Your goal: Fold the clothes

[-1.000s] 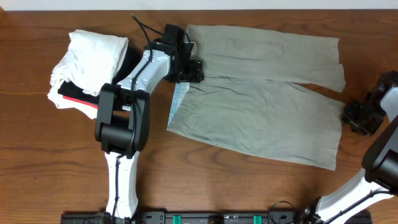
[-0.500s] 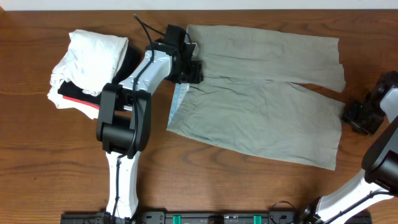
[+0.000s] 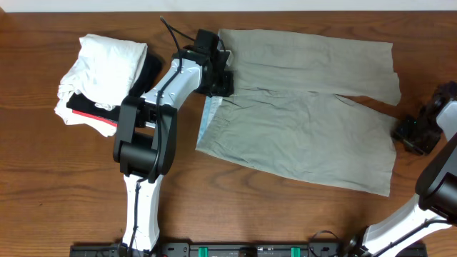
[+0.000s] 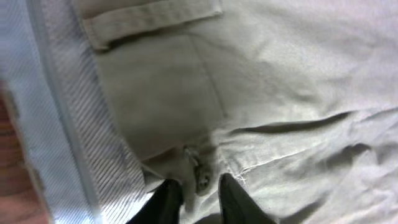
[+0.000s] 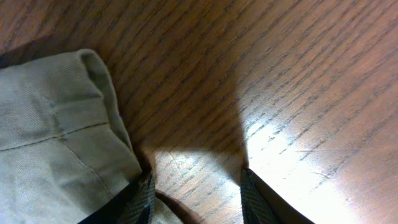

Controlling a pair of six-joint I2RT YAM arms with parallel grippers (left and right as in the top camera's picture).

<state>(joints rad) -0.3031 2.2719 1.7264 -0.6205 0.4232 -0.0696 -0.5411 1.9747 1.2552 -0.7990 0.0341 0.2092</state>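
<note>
Left gripper sits on the waist end of the clothes, its two black fingers drawn close and nipping a small raised ridge of khaki cloth at a seam. Off to its left, in the far left corner of the table, lies a rumpled heap of white garments. A black garment with a red stripe peeks out from under the heap, most of it buried. The left arm runs from the near edge up past this heap and covers part of the waistband. Below the wrist, a pale striped waistband lining is turned outward.

The clothes spread flat across the middle of the table, two legs pointing toward the right edge. The far leg reaches close to the far edge, and the near leg angles toward the near right corner. Wrinkles gather near the crotch.

Just off the leg hems, the right gripper rests low, jaws apart over bare wood. One hem corner lies beside one of its fingers; whether they touch is hard to tell. The right arm is cut off at the right edge.
</note>
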